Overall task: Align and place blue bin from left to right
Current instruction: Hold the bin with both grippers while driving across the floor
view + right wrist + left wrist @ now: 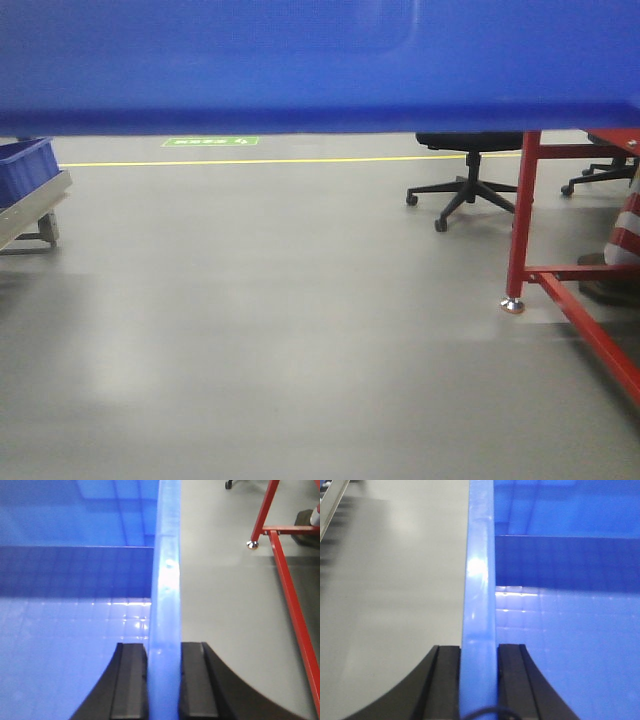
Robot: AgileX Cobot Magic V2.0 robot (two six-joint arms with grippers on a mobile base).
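Left gripper (478,655) is clamped across one side-wall rim of the blue bin (320,60), one black finger inside, one outside. Right gripper (163,652) is clamped likewise on the opposite rim. The bin hangs clear of the grey floor (250,330), left of the red frame (522,215). Judgement: rigid, glossy plastic, likely slippery; bulky, apparently empty. The thin rims suit an even two-sided pinch.

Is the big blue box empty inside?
Empty, as far as shown: the blue bin shows only bare gridded floor in both wrist views.
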